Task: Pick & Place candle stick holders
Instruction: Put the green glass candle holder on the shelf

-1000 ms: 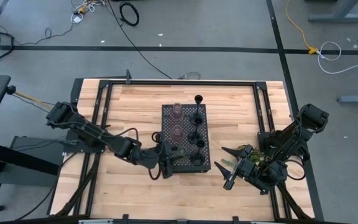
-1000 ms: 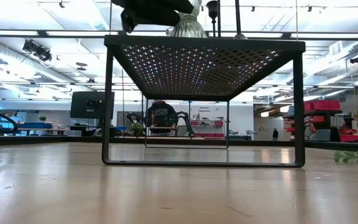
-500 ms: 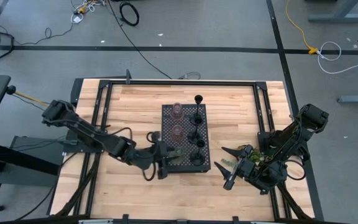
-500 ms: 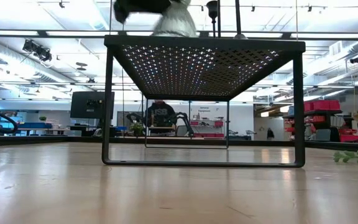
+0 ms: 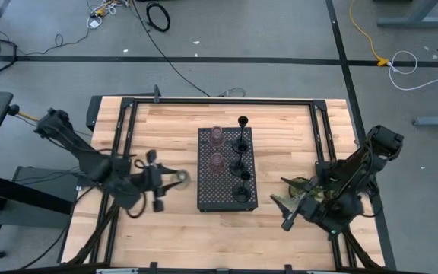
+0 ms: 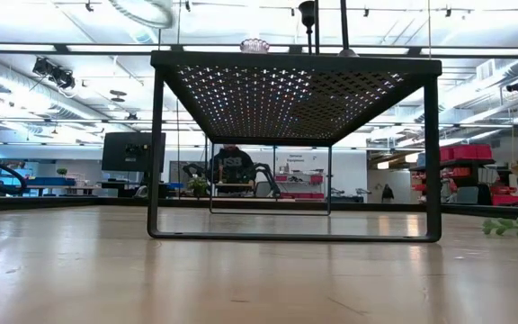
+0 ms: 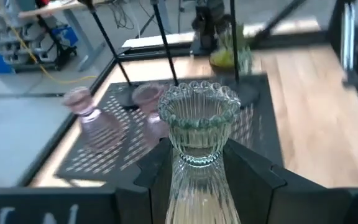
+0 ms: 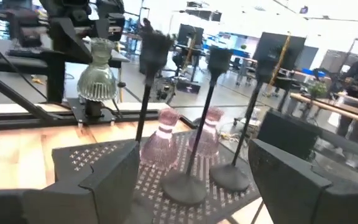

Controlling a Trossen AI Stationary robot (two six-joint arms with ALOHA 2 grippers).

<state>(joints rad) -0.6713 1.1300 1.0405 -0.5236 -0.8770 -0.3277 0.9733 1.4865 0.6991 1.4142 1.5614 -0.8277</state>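
Left tool [image 5: 167,180] pinches a green glass cup [image 7: 199,134] between its two dark fingers, and the cup stands up straight with its beaded mouth on top. In the high view the cup [image 5: 179,177] sits at the tip of the left tool, over bare desk [image 5: 166,129], just to the left of the black tray [image 5: 206,199]. So the tray lies to the right of the tool, and the open wood is right under it. The cup's long way runs up and down, which I think means it can be set down on its base.

Two pink cups [image 5: 217,135] are on the tray, and the black holders [image 5: 242,141] with thin stems stand beside them.

A second ago the left tool was over the near left corner of the tray, with the cup there. Now the arm has pulled back to the left and the cup has come off the tray with it. That corner of the tray is bare now.

Right tool [image 5: 286,207] waits near the desk's right edge, well apart from the tray, with its fingers spread. It has turned a little but holds nothing. The left arm is the nearer one for this cup.
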